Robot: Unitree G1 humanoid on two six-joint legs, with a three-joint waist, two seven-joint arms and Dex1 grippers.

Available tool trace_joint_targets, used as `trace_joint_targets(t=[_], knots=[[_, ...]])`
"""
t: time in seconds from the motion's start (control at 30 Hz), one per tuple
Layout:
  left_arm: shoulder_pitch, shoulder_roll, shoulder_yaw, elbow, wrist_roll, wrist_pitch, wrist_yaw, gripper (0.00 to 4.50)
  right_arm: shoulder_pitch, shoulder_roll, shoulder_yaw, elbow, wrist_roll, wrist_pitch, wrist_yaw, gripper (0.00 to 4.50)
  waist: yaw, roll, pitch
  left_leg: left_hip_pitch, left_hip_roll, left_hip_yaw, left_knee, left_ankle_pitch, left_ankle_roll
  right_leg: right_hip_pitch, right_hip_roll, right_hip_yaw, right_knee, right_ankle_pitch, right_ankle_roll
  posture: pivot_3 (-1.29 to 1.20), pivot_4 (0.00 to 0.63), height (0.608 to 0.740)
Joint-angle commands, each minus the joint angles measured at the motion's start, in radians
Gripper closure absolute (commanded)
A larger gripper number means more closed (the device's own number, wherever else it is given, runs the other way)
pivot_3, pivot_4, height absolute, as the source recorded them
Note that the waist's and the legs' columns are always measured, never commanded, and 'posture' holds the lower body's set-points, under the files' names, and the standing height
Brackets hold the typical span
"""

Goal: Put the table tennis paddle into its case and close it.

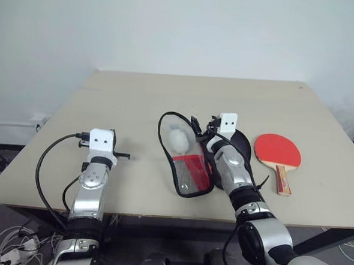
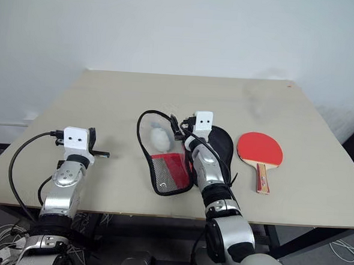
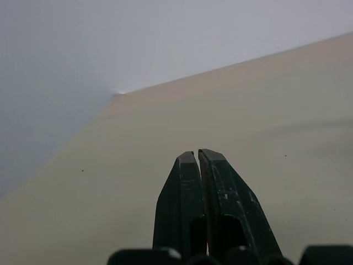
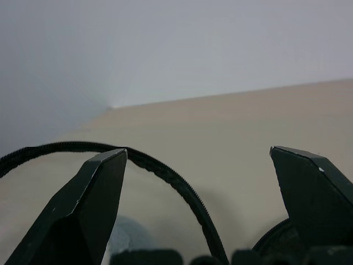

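The case (image 1: 190, 170) lies unzipped in the middle of the table, its clear-panelled flap raised and its black lining (image 1: 241, 142) spread out to the right. On the table to the right of it, apart from it, rests the table tennis paddle (image 1: 277, 149), red face up, handle toward the front edge. My right gripper (image 1: 204, 123) hovers open over the case's far end; in the right wrist view the flap's black zip rim (image 4: 165, 171) arches between its spread fingers (image 4: 94, 182), untouched. My left gripper (image 3: 197, 153) is shut on nothing, low over bare table to the left (image 1: 122, 156).
A whitish plastic wad (image 1: 179, 138) sits behind the case's clear panel. The tan table (image 1: 137, 100) stands against a pale wall, its front edge (image 1: 160, 214) just below both forearms. Cables lie on the floor at the lower left (image 1: 7, 248).
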Motion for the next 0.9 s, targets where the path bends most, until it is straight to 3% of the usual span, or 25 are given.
trace_joint_targets(t=[0.03,0.4,0.9], knots=[[-0.001,0.015,0.019,-0.056,-0.005,0.008,0.001,4.5,-0.012,0.049,0.007,-0.043,0.011,-0.008,-0.002,0.02,0.0,0.0,0.0,0.0,0.0,0.0,0.0,0.0,0.0,0.0,0.0,0.0,0.0,0.0,0.0,0.0,0.0,0.74],[-0.042,0.025,-0.003,-0.03,-0.001,0.021,-0.025,4.5,-0.005,0.048,0.004,-0.053,0.019,-0.022,-0.018,0.02,0.0,0.0,0.0,0.0,0.0,0.0,0.0,0.0,0.0,0.0,0.0,0.0,0.0,0.0,0.0,0.0,0.0,0.74],[-0.156,-0.032,-0.035,0.164,-0.041,-0.057,-0.113,4.5,-0.013,-0.033,-0.019,-0.086,0.008,-0.019,-0.025,0.02,0.0,0.0,0.0,0.0,0.0,0.0,0.0,0.0,0.0,0.0,0.0,0.0,0.0,0.0,0.0,0.0,0.0,0.74]])
